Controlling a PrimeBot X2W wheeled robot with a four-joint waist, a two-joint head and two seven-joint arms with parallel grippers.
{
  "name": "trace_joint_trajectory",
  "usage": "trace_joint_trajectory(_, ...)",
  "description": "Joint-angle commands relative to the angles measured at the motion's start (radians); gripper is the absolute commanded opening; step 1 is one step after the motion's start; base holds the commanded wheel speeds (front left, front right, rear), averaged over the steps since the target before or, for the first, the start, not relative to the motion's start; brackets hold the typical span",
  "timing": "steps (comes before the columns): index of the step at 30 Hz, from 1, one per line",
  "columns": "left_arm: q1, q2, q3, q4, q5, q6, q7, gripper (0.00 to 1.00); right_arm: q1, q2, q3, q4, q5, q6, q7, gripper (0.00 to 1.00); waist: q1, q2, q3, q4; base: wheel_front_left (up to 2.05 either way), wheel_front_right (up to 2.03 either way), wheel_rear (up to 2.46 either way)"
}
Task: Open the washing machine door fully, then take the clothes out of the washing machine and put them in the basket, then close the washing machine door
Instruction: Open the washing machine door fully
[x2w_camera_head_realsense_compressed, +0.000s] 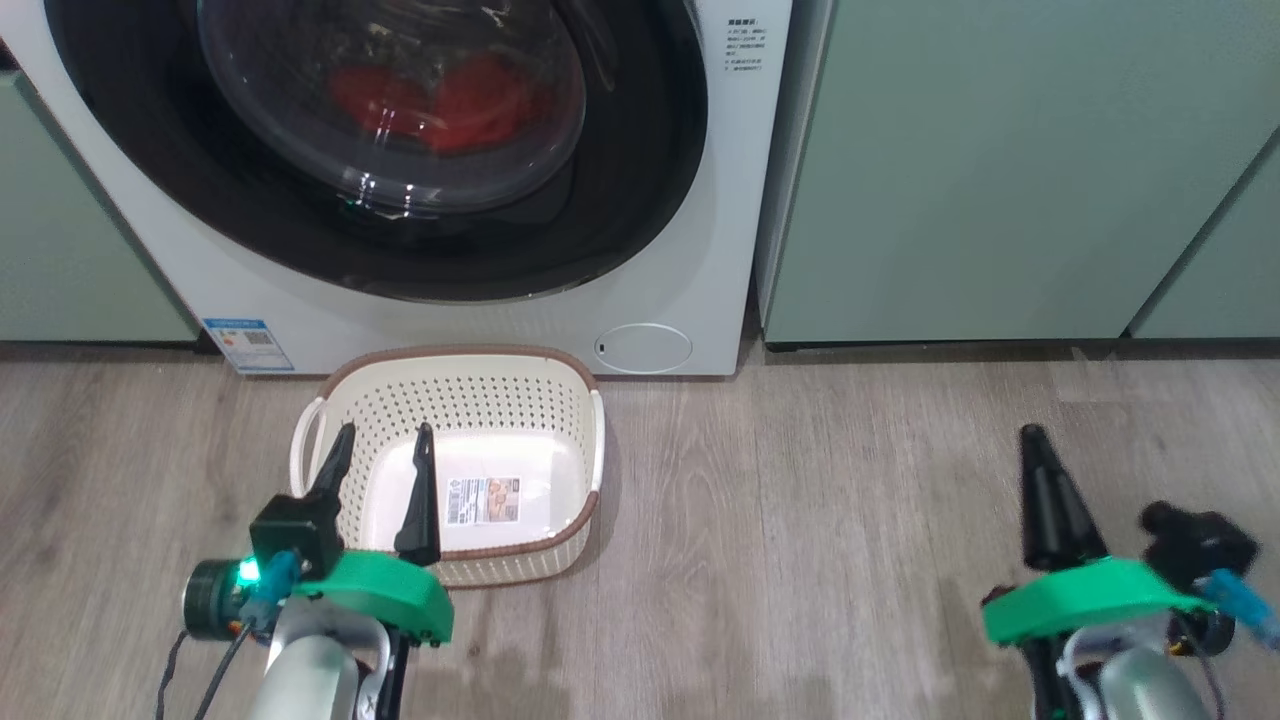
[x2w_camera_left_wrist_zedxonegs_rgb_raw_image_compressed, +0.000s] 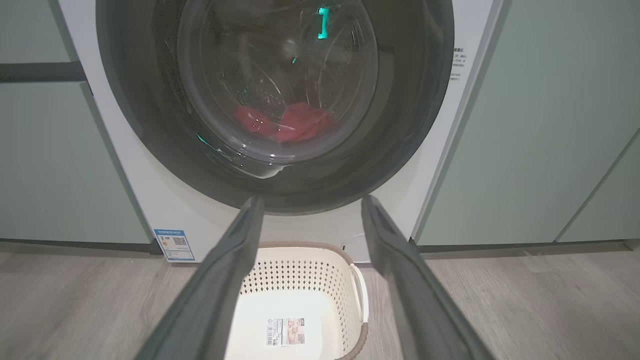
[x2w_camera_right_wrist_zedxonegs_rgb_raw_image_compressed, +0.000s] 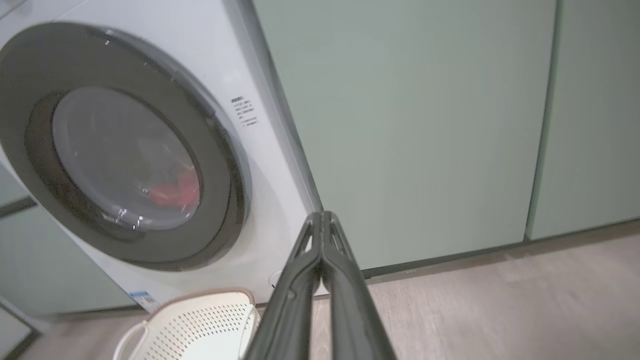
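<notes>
The white washing machine (x2w_camera_head_realsense_compressed: 700, 230) stands ahead with its round black-rimmed door (x2w_camera_head_realsense_compressed: 620, 200) closed against the front. Red clothes (x2w_camera_head_realsense_compressed: 440, 95) show through the glass bowl, also as clothes (x2w_camera_left_wrist_zedxonegs_rgb_raw_image_compressed: 285, 122) in the left wrist view and clothes (x2w_camera_right_wrist_zedxonegs_rgb_raw_image_compressed: 172, 192) in the right wrist view. The cream basket (x2w_camera_head_realsense_compressed: 350, 390) sits on the floor before the machine, with only a paper label on its floor. My left gripper (x2w_camera_head_realsense_compressed: 380, 440) hangs open over the basket's left half. My right gripper (x2w_camera_head_realsense_compressed: 1030, 440) is shut on nothing, over the floor to the right, fingertips pressed together (x2w_camera_right_wrist_zedxonegs_rgb_raw_image_compressed: 322, 217).
Pale green cabinets (x2w_camera_head_realsense_compressed: 1000, 170) flank the machine on both sides. Wood-look floor (x2w_camera_head_realsense_compressed: 820, 540) spreads between the basket and my right arm. A small round flap (x2w_camera_head_realsense_compressed: 643, 348) and a blue label (x2w_camera_head_realsense_compressed: 248, 343) mark the machine's lower front.
</notes>
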Motion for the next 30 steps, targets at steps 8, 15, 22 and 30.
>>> trace_joint_trajectory(8,-0.061,0.009,0.021,-0.028,-0.026,0.001,-0.011,1.0,-0.181,-0.014,-0.045,0.02,0.407,-0.001,-0.011,0.0,0.0,0.0,0.044,0.029,0.0,0.0,0.0)
trace_joint_trajectory(15,-0.086,0.009,-0.014,-0.04,-0.047,0.004,-0.011,1.0,-0.329,-0.11,-0.027,0.081,0.864,-0.001,-0.01,0.0,0.0,0.0,0.112,0.081,0.0,0.0,0.0)
trace_joint_trajectory(22,-0.12,0.009,-0.046,-0.058,-0.064,0.01,-0.011,1.0,-0.496,-0.234,-0.022,0.148,1.218,-0.001,0.194,0.0,0.0,0.0,0.2,0.127,0.0,0.0,0.0)
trace_joint_trajectory(30,-0.161,0.009,-0.094,-0.075,-0.095,0.023,-0.011,1.0,-0.692,-0.292,-0.029,0.239,1.325,-0.001,0.452,0.0,0.0,0.0,0.296,0.164,0.0,0.0,0.0)
